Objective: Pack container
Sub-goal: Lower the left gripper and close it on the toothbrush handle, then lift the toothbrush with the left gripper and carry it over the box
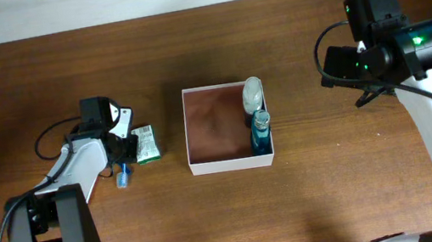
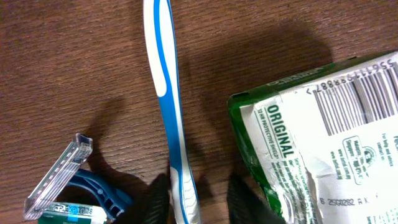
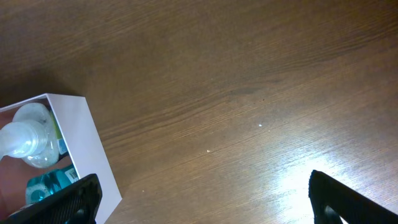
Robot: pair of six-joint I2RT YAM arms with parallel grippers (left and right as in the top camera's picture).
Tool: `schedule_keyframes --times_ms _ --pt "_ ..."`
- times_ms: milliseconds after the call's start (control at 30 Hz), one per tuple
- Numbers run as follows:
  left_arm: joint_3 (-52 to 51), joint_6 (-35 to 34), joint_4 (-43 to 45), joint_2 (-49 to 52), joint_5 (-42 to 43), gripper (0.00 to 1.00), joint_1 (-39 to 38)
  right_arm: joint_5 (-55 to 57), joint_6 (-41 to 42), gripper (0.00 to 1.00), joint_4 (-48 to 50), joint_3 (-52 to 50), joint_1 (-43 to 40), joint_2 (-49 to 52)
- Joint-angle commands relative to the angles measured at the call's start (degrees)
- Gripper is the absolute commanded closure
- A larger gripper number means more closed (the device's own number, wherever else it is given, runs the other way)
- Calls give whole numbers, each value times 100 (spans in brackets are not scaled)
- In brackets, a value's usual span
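Table (image 1: 37, 70), far edge along the top of the overhead view. There is bare wood on all sides of the container (image 1: 206, 167). The widest free strip runs along the near side, and there is more between the container and the right arm.

Counts: 1 container, 2 bottles inside it, 1 toothbrush, 1 green packet, 1 razor, 2 arms.

The container sits mid-table, open top up. The clear bottle (image 1: 253, 91) and blue bottle (image 1: 261, 131) both stand against its right wall, the clear one at the far right corner.

Left gripper (image 2: 202, 190) is left of the container, low over the loose items. Its fingers (image 2: 160, 200) are narrow and straddle the toothbrush (image 2: 166, 99) at the handle. One finger is at the handle and a dark gap shows on the other side, so it is not clamped. The green packet (image 2: 323, 137) is just beside the fingers on the container side, lying between them and the container wall. The razor (image 2: 59, 180), with a clear cap, is on the other side, apart from the brush.

Right gripper (image 3: 204, 180) is spread wide with nothing between the fingers, over bare wood. It is well right of the container and towards the far edge. In the right wrist view the container's corner shows near one finger (image 3: 71, 202).
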Motion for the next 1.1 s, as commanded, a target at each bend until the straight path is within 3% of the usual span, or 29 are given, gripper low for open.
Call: schedule_keyframes --times_ms 0,333,567,733,1067 --pt "-50 46 11 79 87 76 -2 50 2 2 0 76 -26 9" --pt "-50 -4 -155 79 83 88 -2 52 2 2 0 76 -26 9" --pt "-46 -87 -225 70 76 91 -2 52 2 2 0 76 -26 9" --pt "74 -168 -417 -39 -411 92 -2 52 2 2 0 76 -26 9" --pt "417 -763 -719 -1016 -525 93 -15 52 2 2 0 76 -26 9"
